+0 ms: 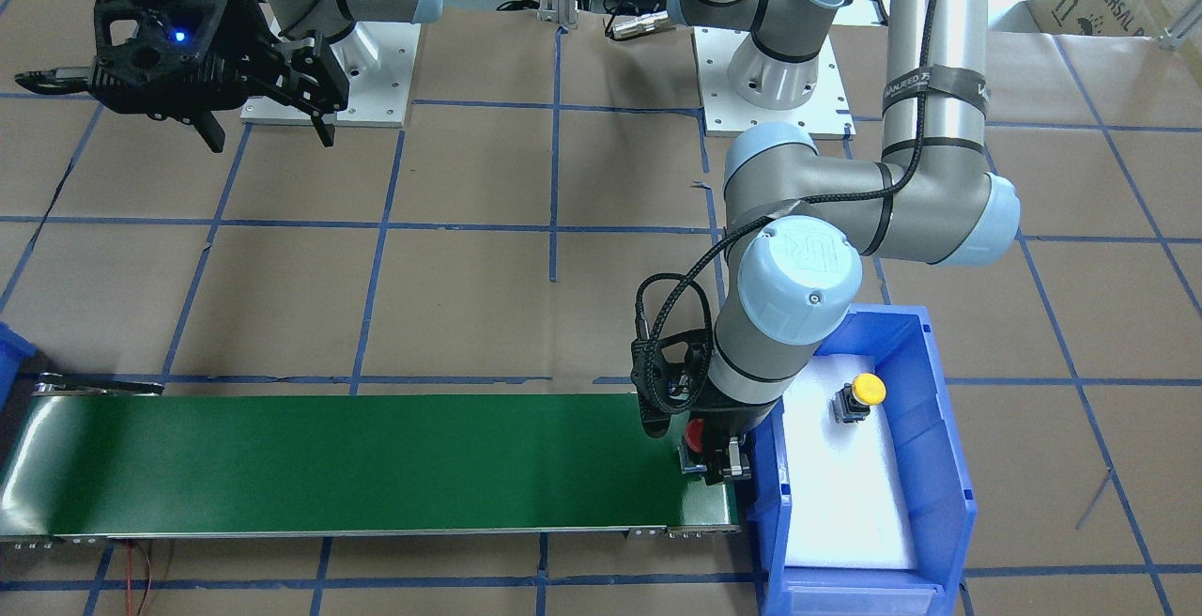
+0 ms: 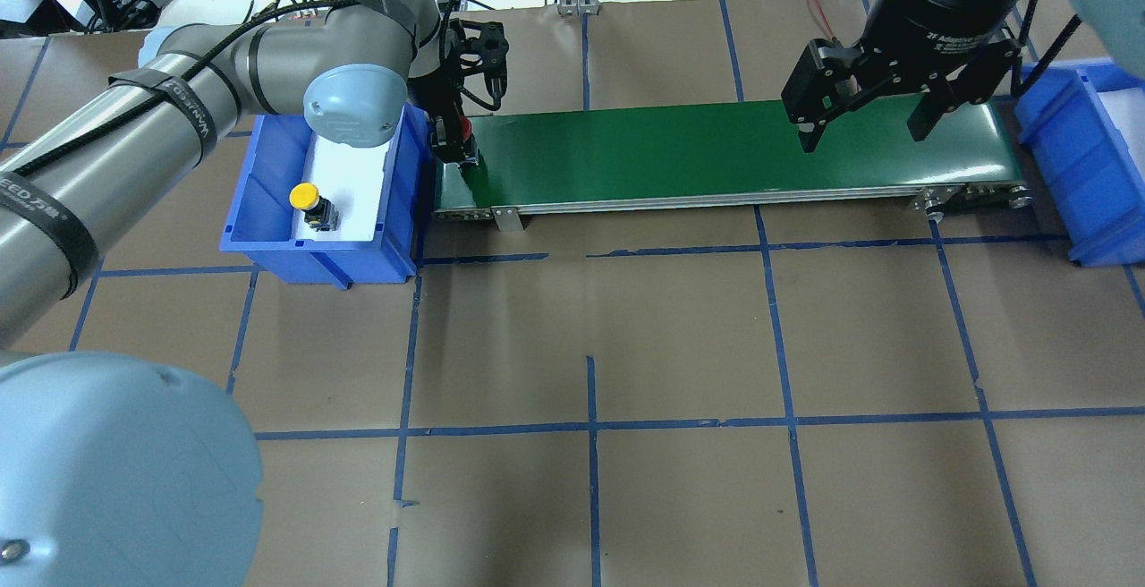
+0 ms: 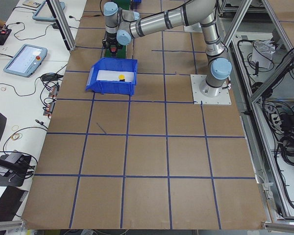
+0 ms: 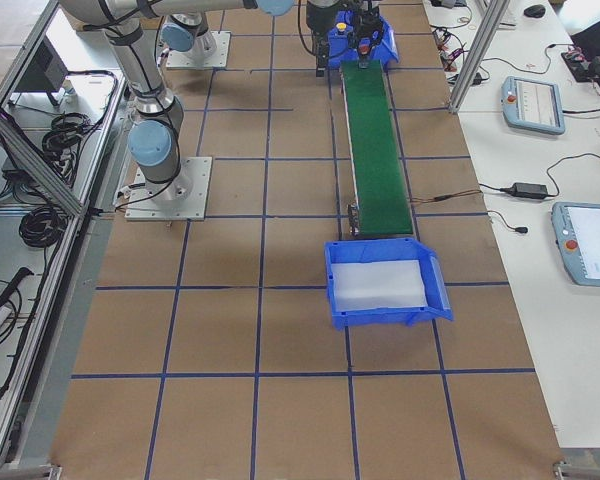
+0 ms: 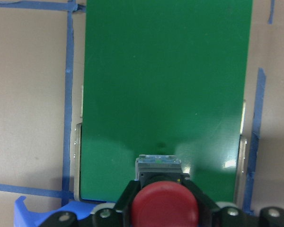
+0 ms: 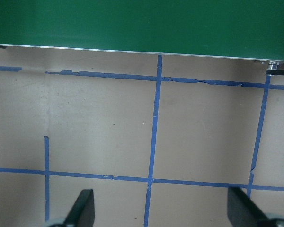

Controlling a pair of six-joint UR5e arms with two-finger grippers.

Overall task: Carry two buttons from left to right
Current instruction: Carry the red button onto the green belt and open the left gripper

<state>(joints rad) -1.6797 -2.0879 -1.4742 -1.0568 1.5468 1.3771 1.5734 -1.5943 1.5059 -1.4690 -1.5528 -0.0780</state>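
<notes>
Left claw (image 2: 452,147), clamped on the red-capped button (image 2: 464,129) at the left end of the green conveyor belt (image 2: 671,153); right claw (image 2: 863,126), fingers apart, raised near the belt's right end; yellow-capped button (image 2: 307,197) on white foam (image 2: 353,184) in the blue bin (image 2: 268,247) just beside the belt's left end.

Brown table (image 2: 680,327), blue tape grid; green conveyor (image 2: 716,153) on it; left bin (image 2: 313,260), right bin (image 2: 1064,153) at ends.
</notes>
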